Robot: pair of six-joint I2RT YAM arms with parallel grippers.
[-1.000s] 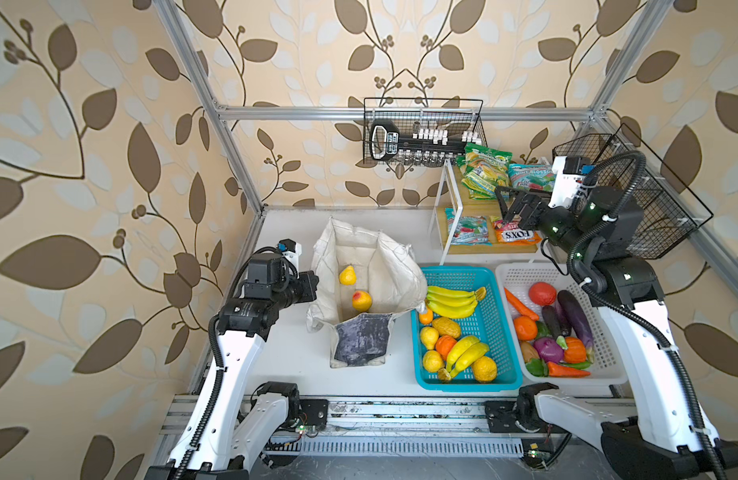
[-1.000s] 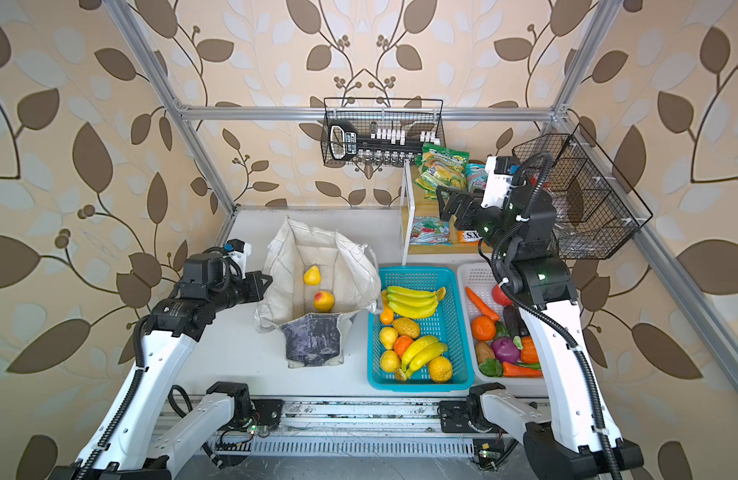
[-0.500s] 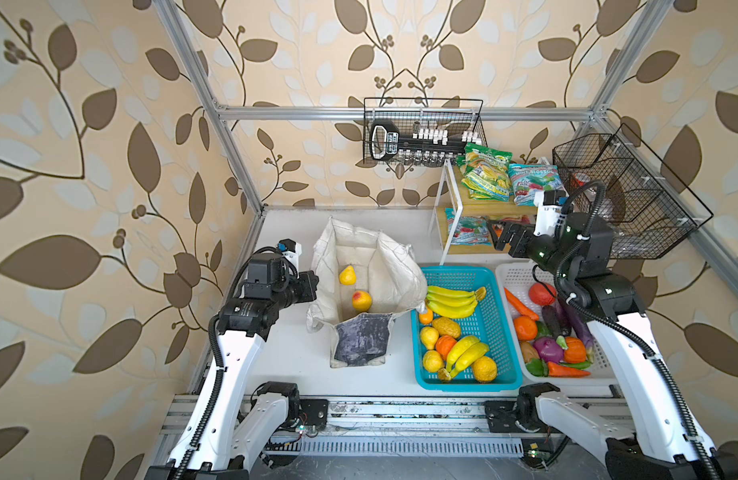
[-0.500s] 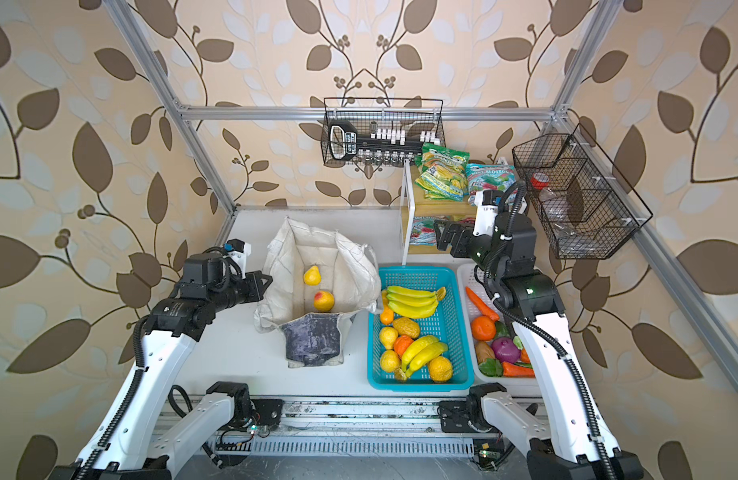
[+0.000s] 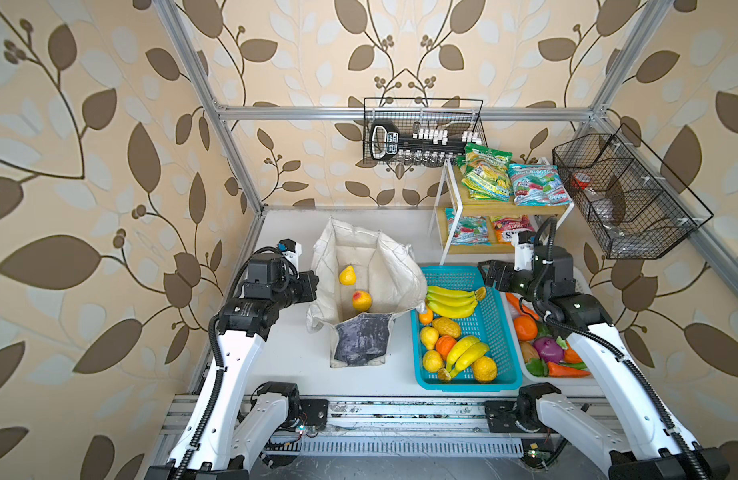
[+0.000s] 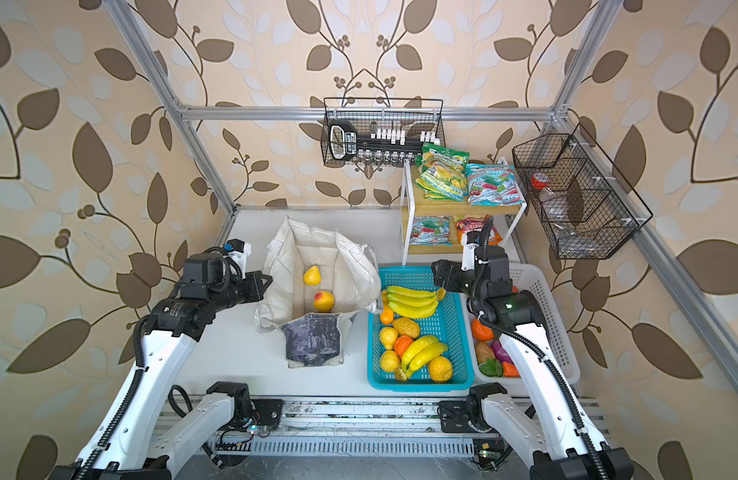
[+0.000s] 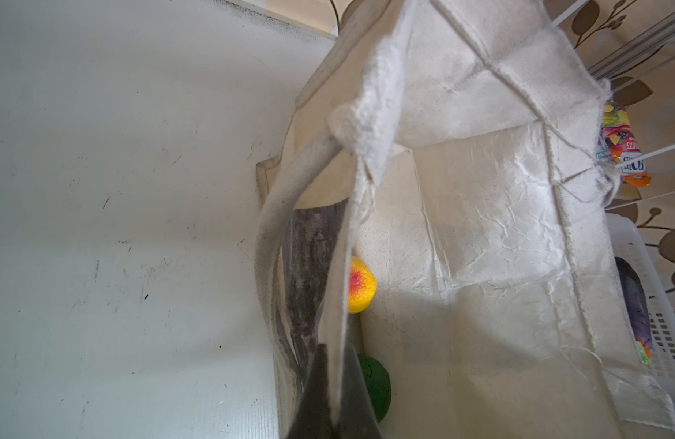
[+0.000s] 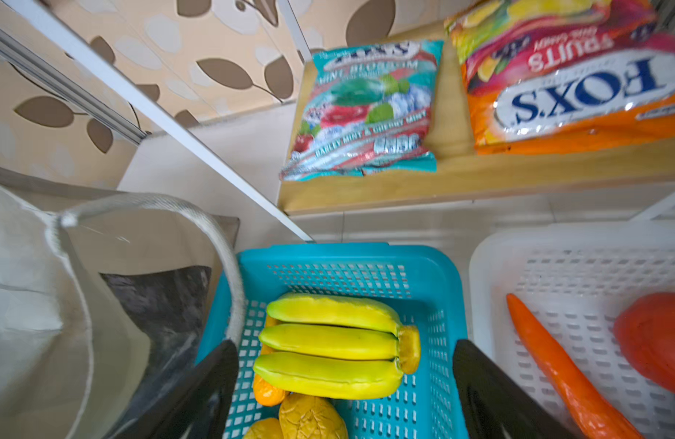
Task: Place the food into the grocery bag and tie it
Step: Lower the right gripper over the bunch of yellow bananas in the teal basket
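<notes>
Pinched edge of floppy off-white cloth tote [image 7: 480, 228] in closed left gripper [image 7: 334, 399] — tips half buried in cloth. Hovered spread, empty right gripper [image 8: 343, 351] over glossy yellow banana bunch [image 8: 328, 374].

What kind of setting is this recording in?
Probably a staged grocery corner in a robot cell: snack packets on a small shelf, toy fruit in a turquoise basket, aluminium framing.
</notes>
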